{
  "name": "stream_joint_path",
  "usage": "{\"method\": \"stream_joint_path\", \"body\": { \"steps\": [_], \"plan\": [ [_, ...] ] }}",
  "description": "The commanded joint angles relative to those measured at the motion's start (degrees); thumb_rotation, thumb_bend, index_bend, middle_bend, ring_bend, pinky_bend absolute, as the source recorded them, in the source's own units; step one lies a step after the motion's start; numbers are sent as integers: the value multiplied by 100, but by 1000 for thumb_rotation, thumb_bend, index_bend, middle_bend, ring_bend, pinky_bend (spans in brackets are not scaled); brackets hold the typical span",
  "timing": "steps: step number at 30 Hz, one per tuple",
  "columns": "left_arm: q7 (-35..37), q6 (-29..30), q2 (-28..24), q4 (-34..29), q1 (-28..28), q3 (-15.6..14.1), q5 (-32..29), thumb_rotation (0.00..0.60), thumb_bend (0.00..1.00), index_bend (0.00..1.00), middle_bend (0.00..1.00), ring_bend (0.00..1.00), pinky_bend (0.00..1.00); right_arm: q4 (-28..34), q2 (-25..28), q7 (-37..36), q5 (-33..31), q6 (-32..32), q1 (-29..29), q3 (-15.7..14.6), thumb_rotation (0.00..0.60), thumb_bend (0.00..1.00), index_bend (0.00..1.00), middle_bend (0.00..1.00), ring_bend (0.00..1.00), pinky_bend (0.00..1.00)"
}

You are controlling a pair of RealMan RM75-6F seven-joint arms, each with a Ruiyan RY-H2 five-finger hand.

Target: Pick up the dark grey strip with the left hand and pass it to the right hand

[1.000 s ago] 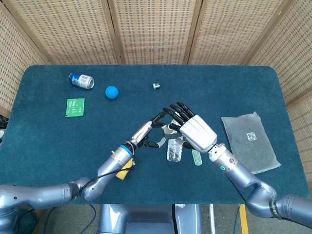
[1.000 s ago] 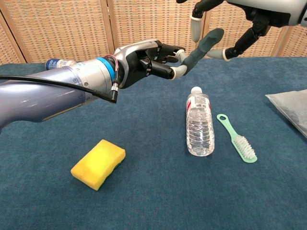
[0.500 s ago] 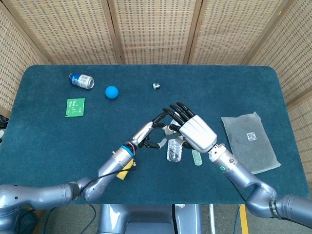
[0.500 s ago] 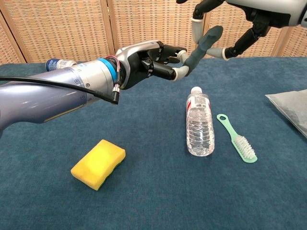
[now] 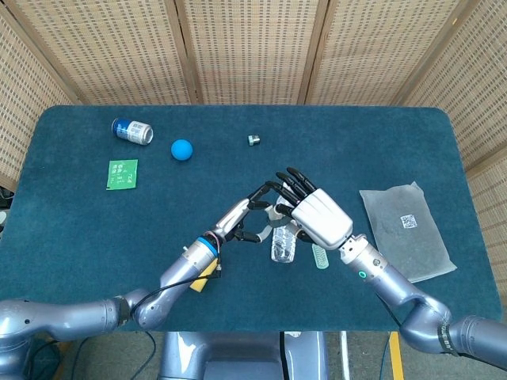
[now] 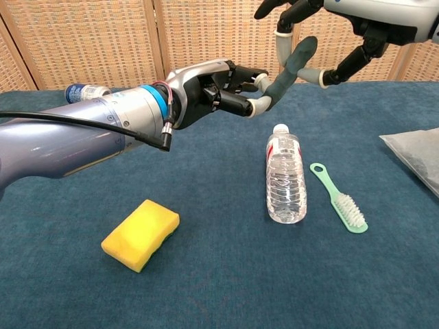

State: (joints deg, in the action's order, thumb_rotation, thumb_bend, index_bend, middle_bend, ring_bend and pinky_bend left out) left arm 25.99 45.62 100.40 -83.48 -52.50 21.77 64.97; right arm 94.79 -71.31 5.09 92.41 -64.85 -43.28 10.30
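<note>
The dark grey strip (image 6: 291, 63) hangs in the air above the blue table (image 5: 79, 229), tilted up to the right. My left hand (image 6: 219, 86) pinches its lower end between thumb and fingertip. My right hand (image 6: 370, 17) reaches in from the upper right with spread fingers. One finger (image 6: 282, 42) lies along the left of the strip's upper end and the thumb (image 6: 313, 74) sits at its right. No firm grip by that hand shows. In the head view the left hand (image 5: 252, 215) and right hand (image 5: 318, 215) meet above the table's middle, and the strip is mostly hidden.
Below the hands lie a clear water bottle (image 6: 285, 179) and a green toothbrush (image 6: 339, 200). A yellow sponge (image 6: 140, 234) sits near the front left. A can (image 5: 131, 131), blue ball (image 5: 181, 149), green packet (image 5: 122, 174) and small metal piece (image 5: 253, 140) lie farther back. A grey bag (image 5: 406, 229) lies at the right.
The strip has tipped more upright, and the right hand's finger and thumb have moved closer around its upper end. The left hand keeps its pinch.
</note>
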Motion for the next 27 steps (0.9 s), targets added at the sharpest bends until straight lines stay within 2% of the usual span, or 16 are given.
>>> {"method": "stream_joint_path", "body": {
  "steps": [1, 10, 19, 27],
  "plan": [
    [-14, 8, -3, 2, 2, 0, -2, 600, 503, 790, 0, 0, 0, -29, 9, 36, 39, -28, 1, -14, 600, 746, 728, 220, 0, 0],
    [-82, 24, -81, 165, 30, 60, -141, 600, 503, 790, 0, 0, 0, -387, 10, 214, 429, -364, 55, -87, 600, 754, 786, 267, 0, 0],
    [38, -21, -306, 432, 172, 107, -282, 600, 503, 790, 0, 0, 0, -812, -11, 169, 763, -654, 147, -254, 600, 749, 801, 282, 0, 0],
    [289, -61, -739, 817, 458, 51, -221, 600, 506, 791, 0, 0, 0, -1093, 20, 67, 834, -827, 275, -368, 600, 747, 802, 283, 0, 0]
  ]
}}
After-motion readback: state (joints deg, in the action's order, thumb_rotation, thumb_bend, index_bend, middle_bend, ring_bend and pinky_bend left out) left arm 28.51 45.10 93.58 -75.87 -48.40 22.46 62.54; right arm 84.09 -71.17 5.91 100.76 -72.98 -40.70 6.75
